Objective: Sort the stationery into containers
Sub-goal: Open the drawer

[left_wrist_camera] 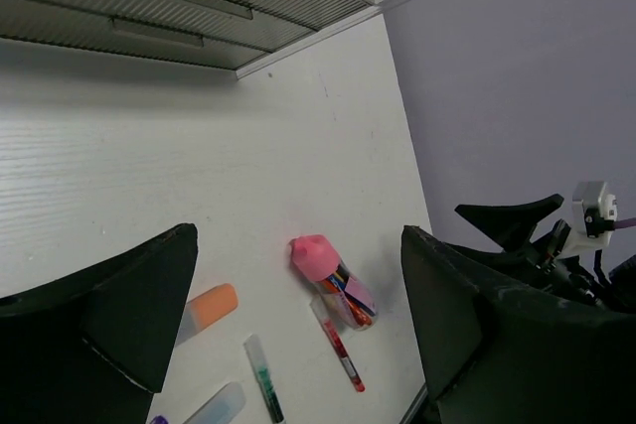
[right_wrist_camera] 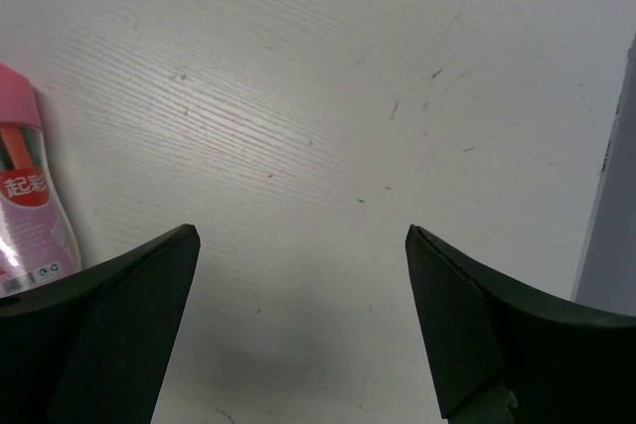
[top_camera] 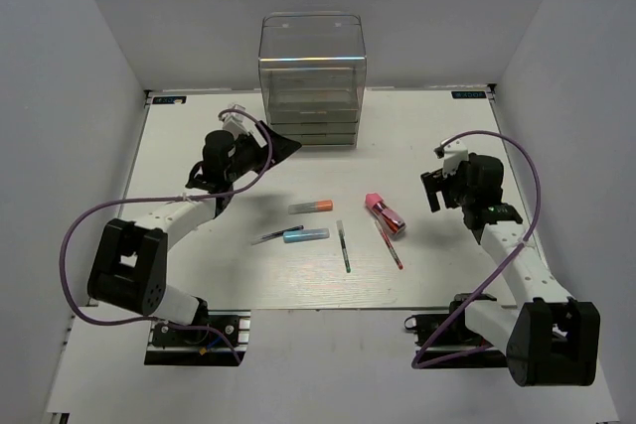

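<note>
Left pincer (left_wrist_camera: 298,245) gapes wide and empty, just in front of the clear drawer box (top_camera: 312,71) at the counter's (top_camera: 298,285) far edge. Right pincer (right_wrist_camera: 298,245) is wide too, empty, just right of the pink-red tube (top_camera: 384,212).

Loose mid-counter:
- orange-and-grey marker (top_camera: 312,206)
- light blue marker (top_camera: 306,235), with the dark pen (top_camera: 273,237) just beside it
- green pen (top_camera: 343,245)
- red pen (top_camera: 389,245) by the tube

White table (top_camera: 417,136) carries drawer box (top_camera: 312,81), pink-red tube (top_camera: 384,212), markers (top_camera: 312,206), pens (top_camera: 343,245).
</note>
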